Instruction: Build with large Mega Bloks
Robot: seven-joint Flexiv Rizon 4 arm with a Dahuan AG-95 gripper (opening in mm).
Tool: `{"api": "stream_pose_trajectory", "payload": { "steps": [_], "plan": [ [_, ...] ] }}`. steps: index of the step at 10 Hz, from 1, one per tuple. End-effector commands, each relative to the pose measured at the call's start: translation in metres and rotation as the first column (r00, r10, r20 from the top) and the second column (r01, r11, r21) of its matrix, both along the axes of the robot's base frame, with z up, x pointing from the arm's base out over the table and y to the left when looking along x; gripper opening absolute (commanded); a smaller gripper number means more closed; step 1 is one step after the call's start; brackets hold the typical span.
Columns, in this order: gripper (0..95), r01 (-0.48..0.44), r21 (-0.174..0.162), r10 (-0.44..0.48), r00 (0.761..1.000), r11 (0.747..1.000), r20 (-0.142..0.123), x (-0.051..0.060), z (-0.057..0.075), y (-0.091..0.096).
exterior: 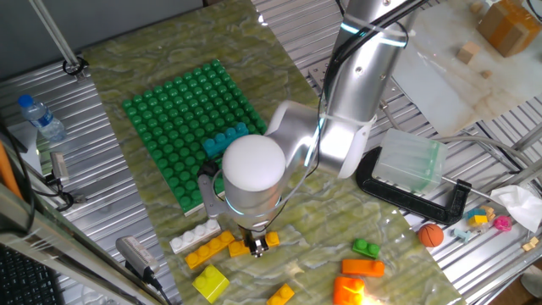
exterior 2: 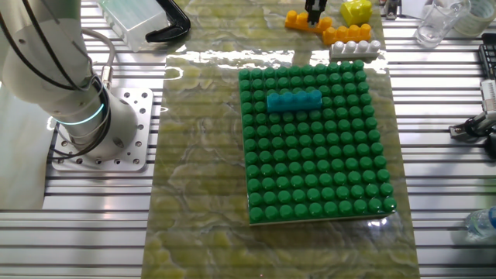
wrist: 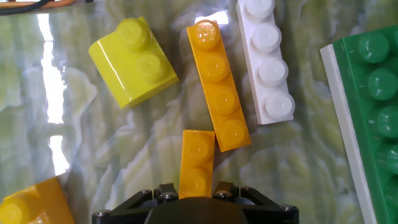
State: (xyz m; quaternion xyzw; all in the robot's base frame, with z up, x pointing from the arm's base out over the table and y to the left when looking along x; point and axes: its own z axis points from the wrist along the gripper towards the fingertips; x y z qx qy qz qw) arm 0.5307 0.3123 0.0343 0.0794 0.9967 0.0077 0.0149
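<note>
My gripper (wrist: 196, 190) is low over the mat, shut on a yellow-orange four-stud bar (wrist: 198, 160), one finger at each long side. It also shows in one fixed view (exterior: 258, 246) and in the other fixed view (exterior 2: 315, 17). Just ahead lies a yellow-orange four-stud bar (wrist: 217, 84), with a white four-stud bar (wrist: 267, 62) to its right and a yellow two-stud brick (wrist: 134, 61) to its left. A cyan bar (exterior: 224, 140) sits pressed onto the green studded baseplate (exterior: 182, 127), near its edge closest to the gripper.
More loose bricks lie on the mat: green (exterior: 366, 248), orange (exterior: 362, 267), another orange (exterior: 349, 291) and yellow-orange (exterior: 281, 295). A black clamp (exterior: 415, 199) and a clear box (exterior: 411, 161) sit beside the arm. A water bottle (exterior: 41, 119) stands at the left.
</note>
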Motion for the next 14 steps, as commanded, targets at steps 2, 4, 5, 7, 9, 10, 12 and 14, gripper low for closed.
{"api": "stream_pose_trajectory", "payload": {
  "steps": [2, 4, 5, 7, 9, 10, 12, 14],
  "plan": [
    [38.0, 0.007, 0.001, -0.007, 1.000, 1.000, -0.003, 0.002, -0.005, 0.001],
    [38.0, 0.012, 0.000, -0.012, 1.000, 1.000, -0.003, 0.002, -0.008, 0.000],
    [38.0, 0.019, 0.001, -0.019, 1.000, 1.000, -0.004, 0.002, -0.009, 0.000],
    [38.0, 0.025, 0.001, -0.025, 1.000, 1.000, -0.005, 0.002, -0.010, 0.000],
    [38.0, 0.024, 0.001, -0.024, 1.000, 1.000, -0.007, 0.002, -0.012, 0.000],
    [38.0, 0.025, 0.001, -0.025, 1.000, 1.000, -0.007, 0.002, -0.012, 0.001],
    [38.0, 0.027, 0.000, -0.027, 1.000, 1.000, -0.006, 0.001, -0.014, 0.002],
    [38.0, 0.032, 0.000, -0.032, 0.999, 1.000, -0.007, 0.001, -0.016, 0.002]
  ]
}}
